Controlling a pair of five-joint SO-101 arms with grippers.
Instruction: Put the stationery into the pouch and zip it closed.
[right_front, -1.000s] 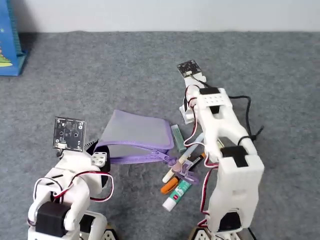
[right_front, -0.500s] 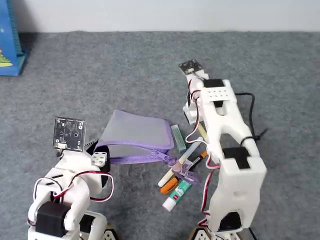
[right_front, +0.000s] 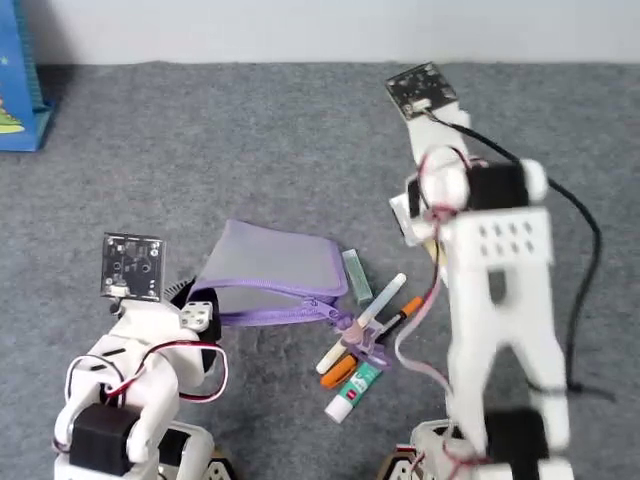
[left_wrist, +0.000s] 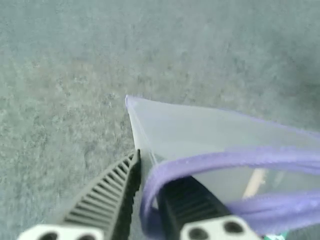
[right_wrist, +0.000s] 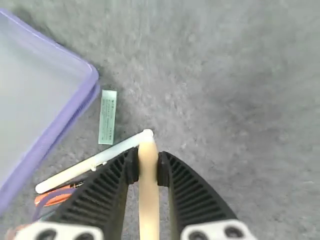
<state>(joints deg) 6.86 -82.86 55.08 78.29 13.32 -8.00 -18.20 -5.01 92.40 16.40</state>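
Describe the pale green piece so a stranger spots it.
Find the translucent purple zip pouch on the grey carpet. Off its end nearest the pile of pens lies a small flat pale green rectangle. It alone is short and flat; the pens are long and round.

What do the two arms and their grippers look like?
The left arm and right arm are white, with black motor blocks and red and white wires. Each wrist carries a square dark board. The left gripper and right gripper have black ribbed fingers.

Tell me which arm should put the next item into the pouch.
Right. The right gripper holds a cream stick above the table; the left gripper grips the pouch rim.
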